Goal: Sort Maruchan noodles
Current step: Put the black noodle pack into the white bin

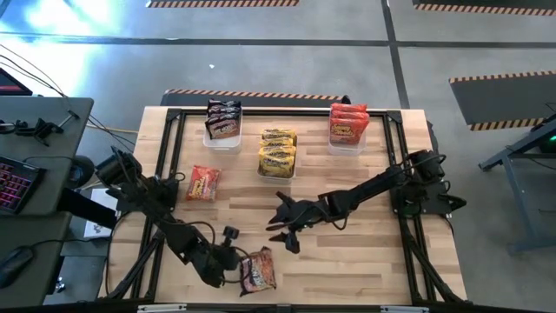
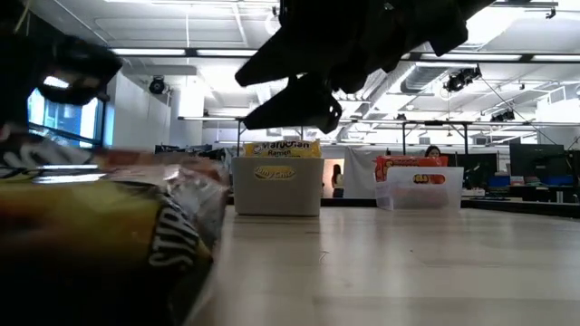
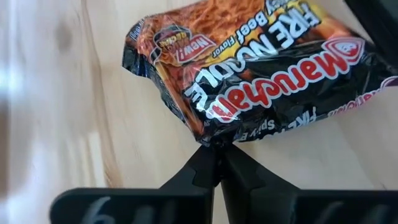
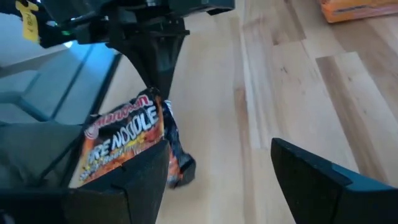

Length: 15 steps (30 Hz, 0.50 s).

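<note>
A dark Maruchan Fire Noodle packet [image 1: 258, 269] lies near the table's front edge, and my left gripper [image 1: 233, 259] is shut on it. The packet fills the left wrist view [image 3: 261, 68] and the low view's foreground [image 2: 109, 226]. A loose red-orange packet [image 1: 202, 183] lies flat at the left. Three clear bins stand at the back: dark packets [image 1: 223, 122], yellow packets [image 1: 278, 152], red-orange packets [image 1: 348, 126]. My right gripper [image 1: 282, 217] hovers open over the table's middle, touching nothing. My left gripper pinches the dark packet's edge [image 3: 211, 140] between its two fingertips, and the wrapper puckers there. The fingers [image 4: 158, 81] come slanting down from the table's left. The packet's gripped end is tilted up, and its opposite end [image 4: 180, 168] rests on the table.
Bare wood lies between the bins and the front edge [image 1: 365, 261]. The black frame [image 1: 408, 217] runs along the table's sides. A desk with a keyboard [image 1: 17, 183] stands left of the table.
</note>
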Motion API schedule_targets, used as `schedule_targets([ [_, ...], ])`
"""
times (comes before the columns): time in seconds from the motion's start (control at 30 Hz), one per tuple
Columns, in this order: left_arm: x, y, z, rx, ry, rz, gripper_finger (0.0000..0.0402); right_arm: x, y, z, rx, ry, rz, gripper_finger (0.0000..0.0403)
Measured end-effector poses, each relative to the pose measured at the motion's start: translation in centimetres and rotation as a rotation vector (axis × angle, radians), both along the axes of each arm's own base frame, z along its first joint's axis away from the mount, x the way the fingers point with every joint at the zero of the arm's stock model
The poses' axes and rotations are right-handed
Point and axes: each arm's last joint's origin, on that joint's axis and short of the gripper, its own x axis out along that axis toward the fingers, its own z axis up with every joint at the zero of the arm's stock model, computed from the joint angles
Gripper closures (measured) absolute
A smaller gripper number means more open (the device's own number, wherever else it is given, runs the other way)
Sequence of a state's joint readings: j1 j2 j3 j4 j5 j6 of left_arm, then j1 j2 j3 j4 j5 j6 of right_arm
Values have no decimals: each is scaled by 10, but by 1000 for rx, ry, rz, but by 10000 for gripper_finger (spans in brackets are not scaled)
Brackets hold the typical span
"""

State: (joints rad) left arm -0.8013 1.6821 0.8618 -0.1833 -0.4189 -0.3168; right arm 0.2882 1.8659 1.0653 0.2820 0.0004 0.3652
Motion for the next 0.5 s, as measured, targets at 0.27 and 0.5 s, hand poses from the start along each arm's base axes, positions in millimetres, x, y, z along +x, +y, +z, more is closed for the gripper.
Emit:
schedule_targets([
  [0.27, 15, -3, 18, 87, -77, -80, 401, 3, 4, 7, 68, -69, 102, 137],
  [0.5, 27, -2, 30, 157, -125, -124, 401, 2, 5, 7, 99, -59, 112, 137],
])
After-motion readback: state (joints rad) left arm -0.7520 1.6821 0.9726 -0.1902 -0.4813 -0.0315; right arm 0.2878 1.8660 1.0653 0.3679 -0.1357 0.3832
